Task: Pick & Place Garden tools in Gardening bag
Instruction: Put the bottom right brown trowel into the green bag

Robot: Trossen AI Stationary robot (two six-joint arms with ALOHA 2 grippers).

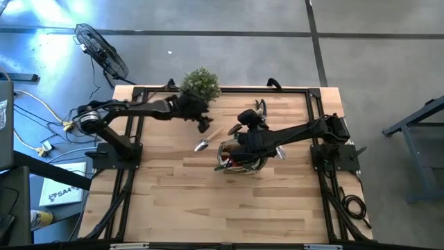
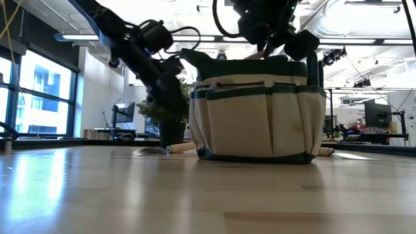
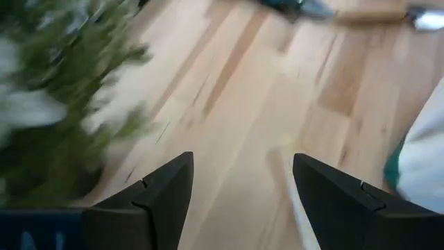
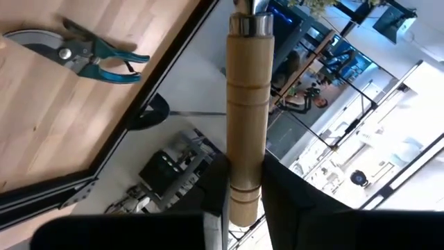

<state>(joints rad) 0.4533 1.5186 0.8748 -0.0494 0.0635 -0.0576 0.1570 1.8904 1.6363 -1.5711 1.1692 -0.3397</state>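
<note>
The gardening bag (image 1: pixel 239 157) (image 2: pixel 260 117), tan with green trim, stands upright near the table's middle. My right gripper (image 1: pixel 244 135) (image 4: pixel 246 208) hangs over its mouth, shut on a wooden-handled tool (image 4: pixel 248 104). My left gripper (image 1: pixel 204 126) (image 3: pixel 243 163) is open and holds nothing. It hovers low between the potted plant (image 1: pixel 201 83) and the bag. Just below it a wooden-handled trowel (image 1: pixel 207 141) (image 3: pixel 291 198) lies flat on the table. Green-handled pruners (image 1: pixel 260 107) (image 4: pixel 83 52) lie beyond the bag, toward the far edge. My right gripper pinches the wooden handle near its free end (image 4: pixel 244 182) between its two fingers (image 4: pixel 295 205). The handle runs out ahead of the gripper, along the fingers, to the metal ferrule (image 4: pixel 250 24). The tool is lifted clear, above the bag's mouth (image 2: pixel 263 62).
The bushy plant's leaves (image 3: pixel 55 90) are close beside my left gripper. More tools (image 3: pixel 368 10) lie toward the far edge. A black frame (image 1: pixel 229 90) borders the table. A wide bare stretch of wood (image 1: pixel 222 208) lies toward the near edge.
</note>
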